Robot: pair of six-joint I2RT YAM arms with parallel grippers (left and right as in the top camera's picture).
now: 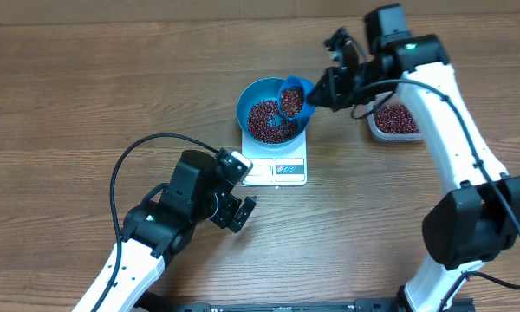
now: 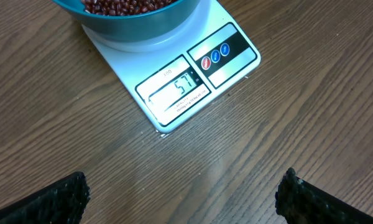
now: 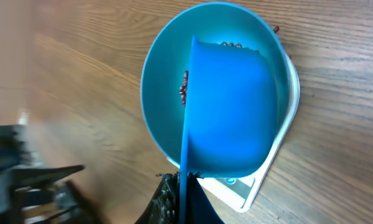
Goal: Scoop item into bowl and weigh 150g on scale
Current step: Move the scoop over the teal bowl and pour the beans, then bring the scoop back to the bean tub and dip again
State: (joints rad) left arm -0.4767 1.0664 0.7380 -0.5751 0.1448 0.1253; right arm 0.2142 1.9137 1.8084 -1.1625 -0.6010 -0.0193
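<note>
Heap of beans (image 1: 267, 121) in bowl (image 1: 245, 100), bowl on scale (image 1: 277, 172). More beans sit in scoop (image 1: 293, 97), tilted over the bowl's rim. Scoop's long axis runs straight out ahead of right gripper (image 1: 323, 87), fingers clamped on its handle. Bowl lies just beyond and below them. Left gripper (image 2: 183, 183): fingers wide apart, empty, scale just ahead. Judged: the pour is the right arm's.

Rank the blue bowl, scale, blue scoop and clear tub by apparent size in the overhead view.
1. bowl and scale: about equally wide, not ranked.
2. tub, partly hidden by the right arm.
3. scoop, smallest, though raised nearer the camera.
</note>
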